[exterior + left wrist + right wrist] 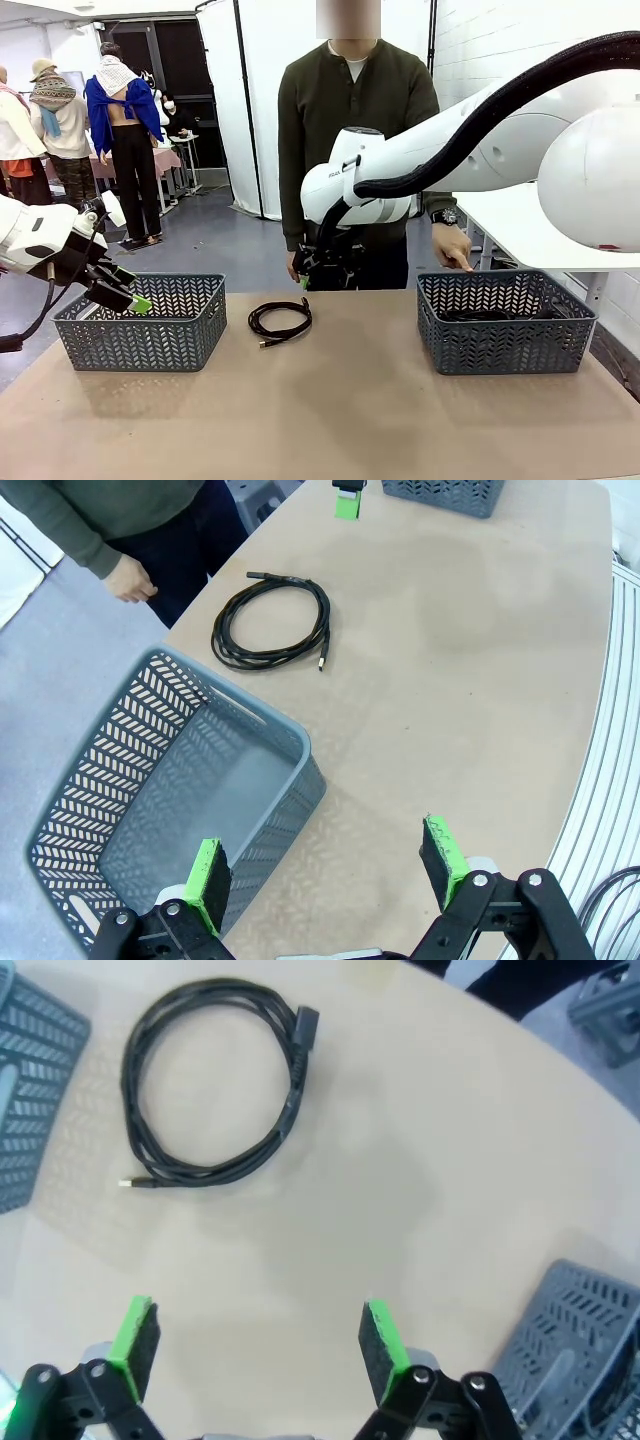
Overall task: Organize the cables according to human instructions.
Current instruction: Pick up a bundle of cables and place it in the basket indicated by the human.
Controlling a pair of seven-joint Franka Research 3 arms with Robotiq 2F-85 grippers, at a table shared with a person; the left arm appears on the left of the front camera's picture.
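1 black coiled cable (280,322) lies flat on the tan table (330,410), loose round loops with a plug end poking out at the front, between the 2 grey baskets and nearer the left one. It also shows in the left wrist view (272,622) and right wrist view (210,1095), touching nothing but the tabletop. More dark cable (490,314) sits inside the right basket (505,320); count cannot be told through the mesh. The left basket (142,322) looks bare inside in the left wrist view (150,820).

Right gripper (318,268) hangs above the table, to the right of the coil, jaws spread wide, nothing between them; in its own view the gripper (255,1345) has green pads (380,1338) well apart over bare table, coil ahead of them. Left gripper (128,298) hovers over the near-left corner area of the left basket, tilted, also wide open and empty; in the wrist view its gap (325,865) straddles the basket's rim.

The human (355,130) in an olive shirt stands at the far side, 1 hand (452,246) with a wristwatch pointing down at the right basket's far rim, the other hand (130,578) hanging by the table edge.
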